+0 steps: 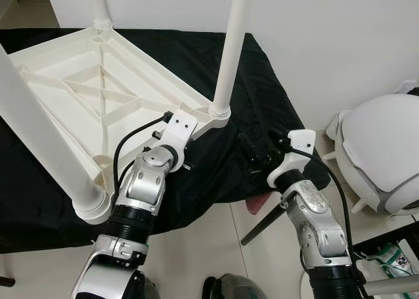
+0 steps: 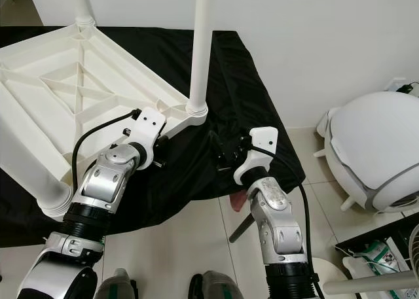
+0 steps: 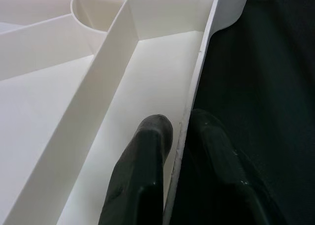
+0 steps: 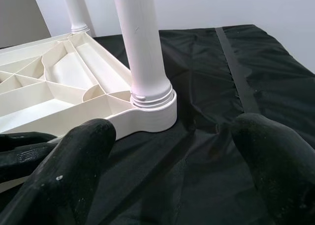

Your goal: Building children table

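The white children's table [image 1: 98,89] lies upside down on a black cloth [image 1: 262,96] covering the tabletop, ribbed underside up, filling the scene from nine to twelve o'clock. Three white legs stand screwed into its corners: one near leg [image 1: 39,135] at eight o'clock, one far leg [image 1: 101,4] at eleven, and one leg [image 1: 230,50] rising at twelve, near the centre. The left gripper [image 3: 179,136] is on the table's near edge, just beside that central corner; its fingers [image 3: 142,171] pinch the thin white rim, one inside the frame, one outside against the cloth. The right gripper [image 4: 172,146] hovers over the cloth at four o'clock of that corner, fingers [image 4: 74,166] spread wide, holding nothing. On the floor at three o'clock sits a rounded white appliance [image 1: 383,152].
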{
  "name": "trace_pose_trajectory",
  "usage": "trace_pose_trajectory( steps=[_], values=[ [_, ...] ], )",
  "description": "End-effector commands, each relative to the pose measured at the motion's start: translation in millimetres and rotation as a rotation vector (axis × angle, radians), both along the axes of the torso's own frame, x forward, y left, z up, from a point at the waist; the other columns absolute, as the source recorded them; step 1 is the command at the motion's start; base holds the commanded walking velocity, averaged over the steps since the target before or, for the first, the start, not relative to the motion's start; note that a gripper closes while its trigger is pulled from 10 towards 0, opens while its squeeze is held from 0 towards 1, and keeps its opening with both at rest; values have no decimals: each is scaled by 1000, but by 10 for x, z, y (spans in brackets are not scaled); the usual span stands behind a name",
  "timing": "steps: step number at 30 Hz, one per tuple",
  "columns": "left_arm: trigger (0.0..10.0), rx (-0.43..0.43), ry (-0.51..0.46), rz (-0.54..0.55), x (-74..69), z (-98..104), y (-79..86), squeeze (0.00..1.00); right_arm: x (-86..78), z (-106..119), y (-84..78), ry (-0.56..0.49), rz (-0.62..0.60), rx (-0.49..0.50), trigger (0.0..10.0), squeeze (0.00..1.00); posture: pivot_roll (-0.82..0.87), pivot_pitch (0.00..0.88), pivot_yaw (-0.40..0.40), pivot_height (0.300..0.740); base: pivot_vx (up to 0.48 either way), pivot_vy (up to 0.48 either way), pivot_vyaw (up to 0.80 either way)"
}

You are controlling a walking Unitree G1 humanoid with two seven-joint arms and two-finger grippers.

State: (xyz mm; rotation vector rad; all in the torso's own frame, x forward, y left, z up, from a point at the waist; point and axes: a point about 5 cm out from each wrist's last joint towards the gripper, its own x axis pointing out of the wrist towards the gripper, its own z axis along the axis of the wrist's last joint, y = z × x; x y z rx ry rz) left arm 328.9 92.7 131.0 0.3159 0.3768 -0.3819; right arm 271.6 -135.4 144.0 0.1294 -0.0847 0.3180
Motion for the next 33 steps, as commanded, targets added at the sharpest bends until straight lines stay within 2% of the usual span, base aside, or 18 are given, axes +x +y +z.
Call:
trace_pose_trajectory(
  steps=[1,2,8,10,15,19,20,22,28,32,33],
  values=[
    [5412,116,-34,250,60,-82,283,0,19,2,-17,-2,-15,-3,10000,0,-21,41,-73,740,0,0,0],
    [10000,123,-50,246,84,-55,279,0,21,3,-18,-2,-18,-3,10000,0,-23,45,-73,740,0,0,0],
    [10000,114,-117,229,139,48,236,0,25,4,-19,-2,-26,-4,10000,0,-27,49,-71,740,0,0,0],
    [10000,102,-168,195,155,114,166,0,26,7,-22,-2,-32,-5,10000,0,-28,51,-69,740,0,0,0],
    [10000,130,-186,166,157,98,152,0,27,12,-24,-4,-38,-4,10000,0,-33,53,-67,740,0,0,0],
    [10000,178,-190,166,188,52,281,0,25,24,-28,-7,-44,-1,10000,0,-35,54,-66,740,0,0,0],
    [10000,192,-199,182,249,90,420,0,21,22,-27,-6,-45,1,10000,0,-35,56,-65,740,0,0,0],
    [10000,192,-199,182,249,90,420,0,21,22,-27,-6,-45,1,10000,0,-35,56,-65,740,0,0,0],
    [10000,205,-204,191,336,137,574,0,14,20,-18,-5,-46,3,10000,0,-36,58,-64,740,0,0,0],
    [10000,128,-177,173,336,148,549,0,6,20,-26,-5,-53,2,10000,0,-44,59,-57,740,0,0,0],
    [10000,10,-156,140,308,177,445,1000,-2,16,-32,-4,-57,2,10000,0,-47,60,-55,740,0,0,0]
  ],
)
